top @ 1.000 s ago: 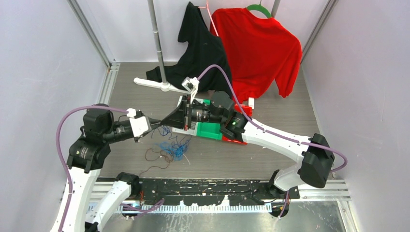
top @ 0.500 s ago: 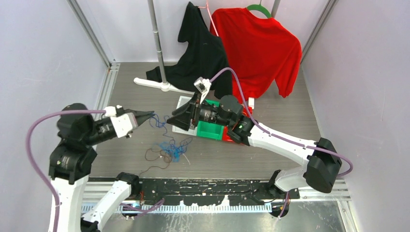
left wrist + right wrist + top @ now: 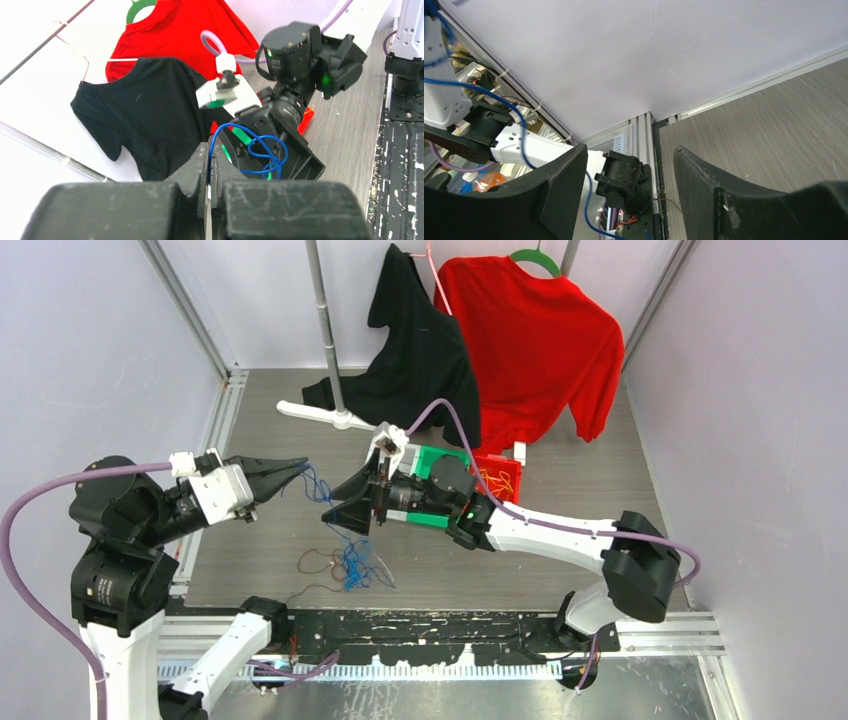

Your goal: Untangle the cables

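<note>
A loose tangle of blue and dark brown cables [image 3: 347, 562] lies on the grey table in front of the arms. From it a blue cable [image 3: 318, 488] rises to my left gripper [image 3: 302, 467], which is shut on it above the table's left side. The left wrist view shows this blue cable [image 3: 266, 150] looping out from between the pressed fingertips [image 3: 202, 160]. My right gripper [image 3: 342, 519] hangs open just right of that strand, above the tangle, holding nothing. In the right wrist view a blue strand [image 3: 522, 146] runs past its left finger [image 3: 549, 190], and a brown strand [image 3: 668, 200] lies on the floor.
A green bin [image 3: 428, 462] and a red bin [image 3: 497, 480] holding orange cables stand behind the right arm. A black shirt [image 3: 415, 350] and a red shirt [image 3: 535, 340] hang from a rack whose pole [image 3: 325, 330] and white foot [image 3: 320, 414] stand at the back. Walls enclose the sides.
My left gripper has pulled back left and upward, drawing the blue cable out of the tangle. My right gripper has opened and barely moved.
</note>
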{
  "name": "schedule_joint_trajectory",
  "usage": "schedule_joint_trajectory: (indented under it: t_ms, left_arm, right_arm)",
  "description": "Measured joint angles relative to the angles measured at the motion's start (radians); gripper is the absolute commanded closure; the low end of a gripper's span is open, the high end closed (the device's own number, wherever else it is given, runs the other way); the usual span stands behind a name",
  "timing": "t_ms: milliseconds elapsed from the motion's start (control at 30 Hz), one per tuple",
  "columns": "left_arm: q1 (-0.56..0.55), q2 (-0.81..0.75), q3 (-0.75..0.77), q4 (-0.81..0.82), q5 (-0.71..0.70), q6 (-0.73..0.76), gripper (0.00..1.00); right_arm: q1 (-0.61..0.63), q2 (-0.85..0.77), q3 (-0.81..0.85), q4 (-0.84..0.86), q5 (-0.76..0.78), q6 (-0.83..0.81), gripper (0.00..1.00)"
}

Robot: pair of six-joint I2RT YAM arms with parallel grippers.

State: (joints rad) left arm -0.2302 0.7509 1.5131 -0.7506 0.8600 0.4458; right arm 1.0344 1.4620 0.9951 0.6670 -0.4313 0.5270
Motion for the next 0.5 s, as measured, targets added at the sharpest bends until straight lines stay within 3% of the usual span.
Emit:
schedule_joint_trajectory:
  t_ms: [300,500]
  left_arm:
    - [0.0,0.047,0.065,0.095,-0.062,0.0,1.0]
    - [0.0,0.074,0.102,0.16,-0.14,0.039,1.0]
  right_arm:
    - [0.046,0.076,-0.02,0.098,0.025,0.033,0.3]
    - [0.052,0.019,-0.094,0.032,0.158,-0.032,0.24]
